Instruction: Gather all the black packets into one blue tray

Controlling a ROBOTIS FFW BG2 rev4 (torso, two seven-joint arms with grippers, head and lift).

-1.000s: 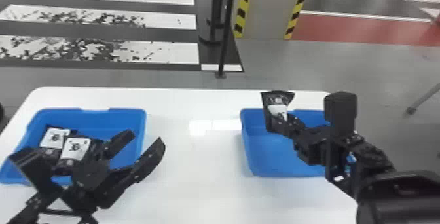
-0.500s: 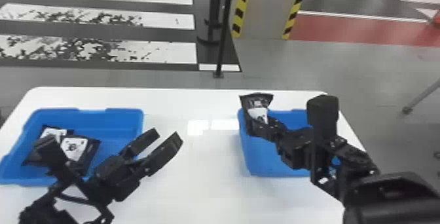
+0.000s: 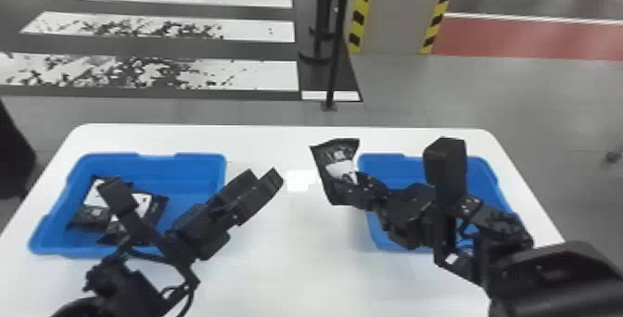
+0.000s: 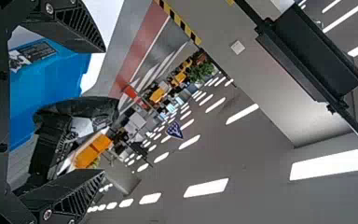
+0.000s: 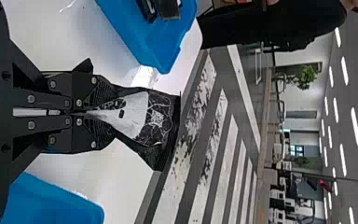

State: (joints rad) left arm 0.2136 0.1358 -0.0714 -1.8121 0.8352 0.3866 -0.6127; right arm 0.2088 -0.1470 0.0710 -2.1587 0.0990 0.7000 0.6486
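My left gripper (image 3: 263, 182) stands open between the trays, just right of the left blue tray (image 3: 155, 157). Overlapping black packets with white labels (image 3: 93, 212) lie in that tray, partly hidden by the left arm. Across the gap, my right gripper (image 3: 358, 192) is shut on a black packet (image 3: 340, 165), which sticks up beside the right blue tray's (image 3: 381, 159) left edge. In the left wrist view the fingers of the left gripper (image 4: 103, 112) are wide apart, with the held packet (image 4: 81, 123) farther off. The right gripper (image 5: 95, 113) pinches one end of the packet (image 5: 142, 119).
The right arm covers much of the right tray. Both trays stand on a white table (image 3: 287, 265), with bare tabletop between them. Beyond its far edge are a black pole (image 3: 334, 47) and a striped pillar (image 3: 398, 10).
The right gripper has carried its packet left, from over the right tray to the gap beside it. My left gripper has shifted right, away from the left tray, staying open.
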